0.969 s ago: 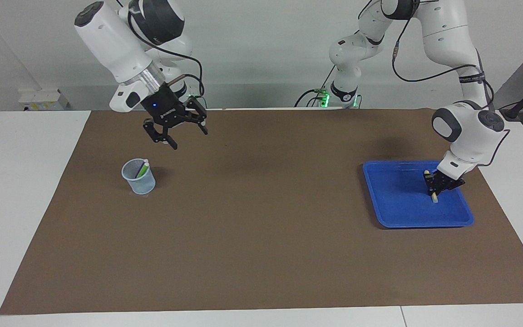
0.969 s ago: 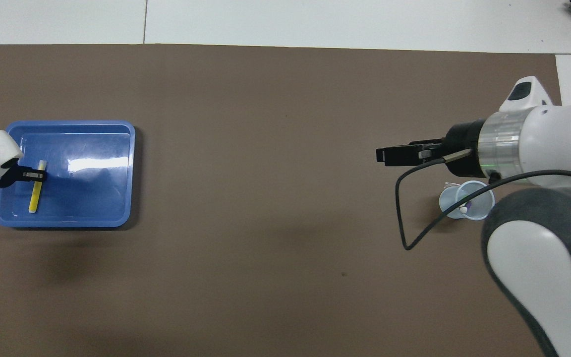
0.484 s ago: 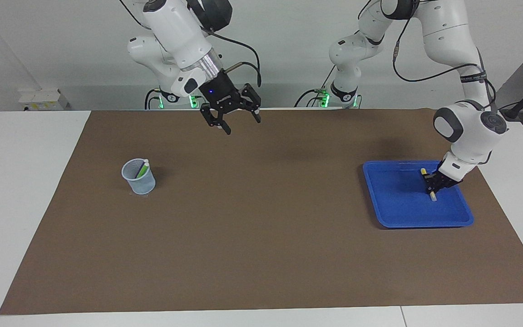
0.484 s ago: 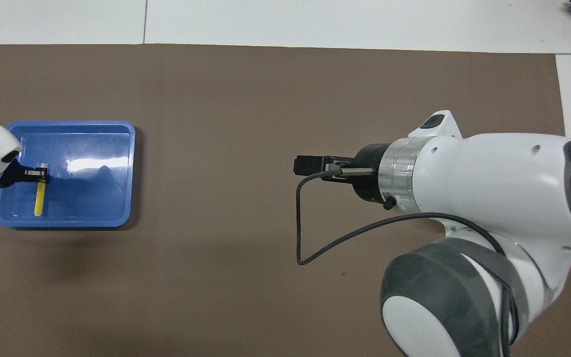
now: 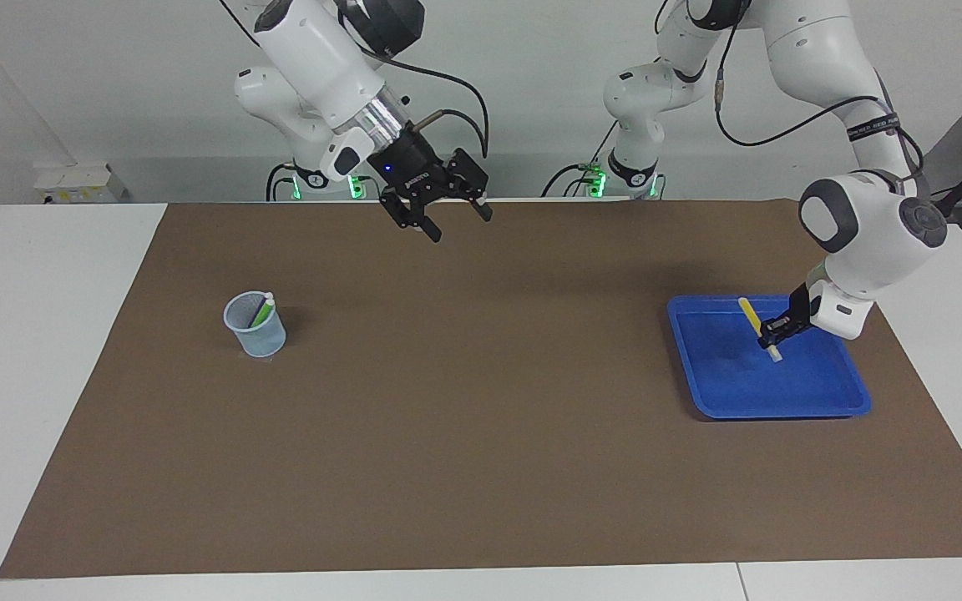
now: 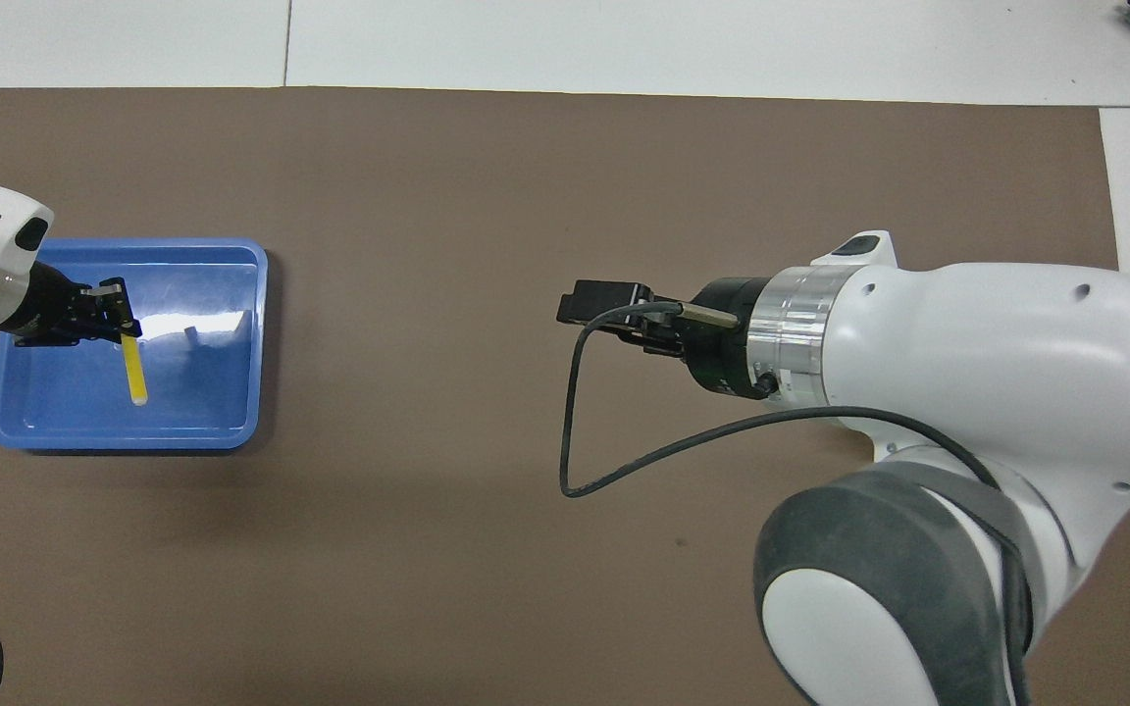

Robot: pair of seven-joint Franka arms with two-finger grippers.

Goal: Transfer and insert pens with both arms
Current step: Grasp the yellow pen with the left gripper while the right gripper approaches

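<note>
Gripping slim yellow pen (image 5: 751, 318) (whitish cap end down), left claw (image 5: 770, 335) over tray (image 5: 782, 405).

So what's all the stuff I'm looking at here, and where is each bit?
Mat: one, brown, covers most of the white table.
Tray: one, blue, toward the left arm's end of the table.
Yellow pen: one, held tilted over the tray.
Cup: one, pale see-through, toward the right arm's end of the table.
Green pen: one, standing in the cup, whitish cap up.
Left gripper: one, black, jaws shut on the yellow pen, over the tray.
Right gripper: one, black, jaws open and empty, over the mat's edge nearest the robots.
</note>
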